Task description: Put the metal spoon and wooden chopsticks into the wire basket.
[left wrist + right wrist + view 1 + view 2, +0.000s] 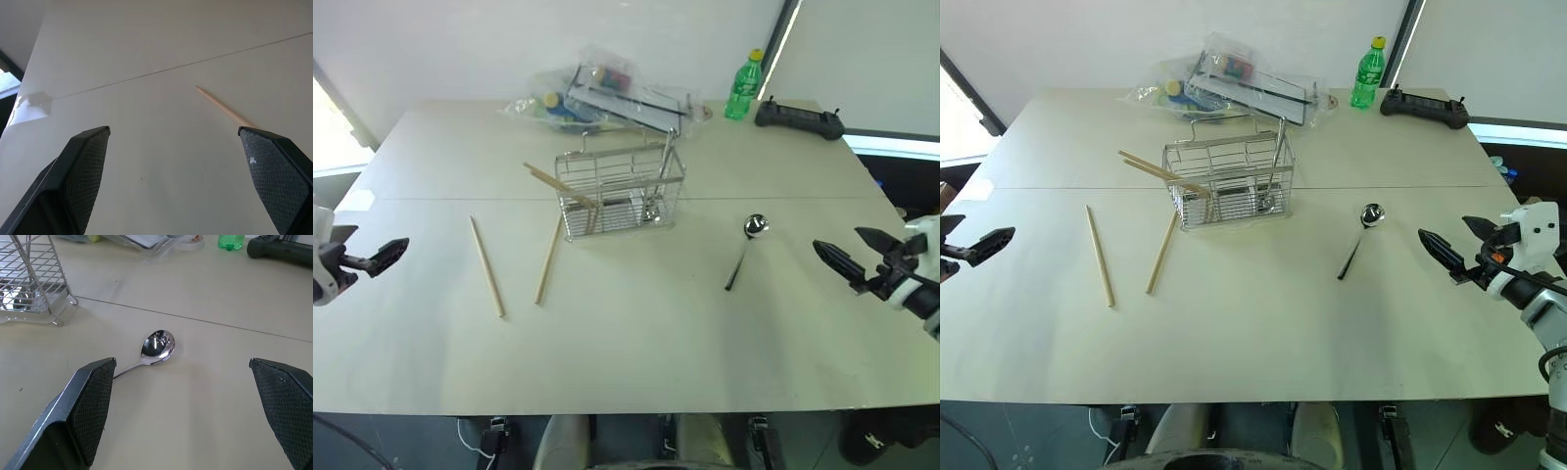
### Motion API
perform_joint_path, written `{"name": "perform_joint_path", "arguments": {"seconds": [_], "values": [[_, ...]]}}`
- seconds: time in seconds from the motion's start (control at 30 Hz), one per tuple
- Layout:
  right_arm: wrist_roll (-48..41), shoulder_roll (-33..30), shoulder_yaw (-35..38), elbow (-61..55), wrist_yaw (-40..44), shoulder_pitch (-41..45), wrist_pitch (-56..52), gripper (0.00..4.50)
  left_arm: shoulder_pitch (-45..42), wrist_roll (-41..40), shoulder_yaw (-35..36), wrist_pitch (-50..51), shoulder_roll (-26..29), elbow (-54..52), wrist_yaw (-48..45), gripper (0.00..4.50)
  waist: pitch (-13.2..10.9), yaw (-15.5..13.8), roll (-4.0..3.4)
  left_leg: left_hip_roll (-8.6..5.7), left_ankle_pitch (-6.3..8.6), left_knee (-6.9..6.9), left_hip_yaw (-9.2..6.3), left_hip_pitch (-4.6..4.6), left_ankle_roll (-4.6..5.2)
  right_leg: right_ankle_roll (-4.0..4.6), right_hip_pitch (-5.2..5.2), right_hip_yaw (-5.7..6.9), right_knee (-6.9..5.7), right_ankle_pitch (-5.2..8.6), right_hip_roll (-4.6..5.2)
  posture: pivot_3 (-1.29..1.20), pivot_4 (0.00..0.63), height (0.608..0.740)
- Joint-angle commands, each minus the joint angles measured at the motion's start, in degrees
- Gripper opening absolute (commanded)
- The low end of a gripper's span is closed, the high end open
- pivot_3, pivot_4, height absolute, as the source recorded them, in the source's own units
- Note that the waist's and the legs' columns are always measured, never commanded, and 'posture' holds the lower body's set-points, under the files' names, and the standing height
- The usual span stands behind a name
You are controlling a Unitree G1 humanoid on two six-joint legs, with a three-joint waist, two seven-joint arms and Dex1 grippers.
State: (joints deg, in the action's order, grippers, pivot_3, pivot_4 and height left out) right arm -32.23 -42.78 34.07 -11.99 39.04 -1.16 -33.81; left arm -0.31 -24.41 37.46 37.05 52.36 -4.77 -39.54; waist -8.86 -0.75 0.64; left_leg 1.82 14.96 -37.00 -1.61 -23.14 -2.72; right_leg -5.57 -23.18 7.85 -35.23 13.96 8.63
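The wire basket (pixel 622 191) stands upright at mid-table, and two wooden chopsticks (pixel 556 183) lean out over its left side. Two more chopsticks lie flat on the table to its left, one (pixel 487 265) farther out and one (pixel 548 259) closer to the basket. The metal spoon (pixel 747 245) lies right of the basket, bowl pointing away from me. My left gripper (pixel 380 240) hovers open at the table's left edge, with a chopstick tip (pixel 222 106) ahead of it. Right of the spoon (pixel 157 343), my right gripper (pixel 836 239) hovers open and empty.
A clear plastic bag of items (pixel 597 98) lies behind the basket. A green bottle (pixel 743 86) and a black controller (pixel 798 119) sit at the back right. A seam (pixel 460 199) crosses the table (pixel 636 333), with bare surface in front.
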Motion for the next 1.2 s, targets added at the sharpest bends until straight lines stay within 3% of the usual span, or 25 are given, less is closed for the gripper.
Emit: {"name": "perform_joint_path", "arguments": {"seconds": [0.03,0.9,1.07,1.2], "values": [[0.0,-1.3,1.3,0.5,-0.5,1.3,0.8,4.50,0.2,-0.6,1.4,-1.0,0.6,-2.2,-0.8,4.43,0.0,0.0,0.00,0.00,0.00,0.00,0.00,0.00,0.00,0.00,0.00,0.00,0.00,0.00,0.00,0.00,0.150,0.675],[1.2,-0.6,0.4,-0.8,-3.8,2.1,0.2,4.50,-4.1,0.4,-1.8,1.4,1.6,-0.7,1.1,4.43,0.0,0.0,0.01,0.00,0.00,-0.02,0.00,0.02,0.00,-0.15,0.03,0.00,-0.03,-0.10,-0.01,0.00,0.150,0.675],[1.6,-2.7,-1.1,-3.4,-5.6,3.7,-2.9,4.50,-6.7,-2.6,-2.9,4.8,1.6,-3.9,0.3,4.43,0.0,0.0,0.02,0.00,-0.01,-0.04,0.00,0.03,0.00,-0.14,0.04,0.00,-0.04,-0.11,-0.02,0.00,0.150,0.675],[3.6,-7.7,-5.1,-3.8,-7.4,7.0,-8.9,4.50,-10.2,-12.0,-2.1,12.4,2.0,-11.8,-2.4,4.43,0.0,0.0,0.03,-0.01,-0.01,-0.08,0.01,0.00,0.00,-0.13,0.05,-0.01,-0.03,-0.12,0.00,0.00,0.150,0.675]]}}
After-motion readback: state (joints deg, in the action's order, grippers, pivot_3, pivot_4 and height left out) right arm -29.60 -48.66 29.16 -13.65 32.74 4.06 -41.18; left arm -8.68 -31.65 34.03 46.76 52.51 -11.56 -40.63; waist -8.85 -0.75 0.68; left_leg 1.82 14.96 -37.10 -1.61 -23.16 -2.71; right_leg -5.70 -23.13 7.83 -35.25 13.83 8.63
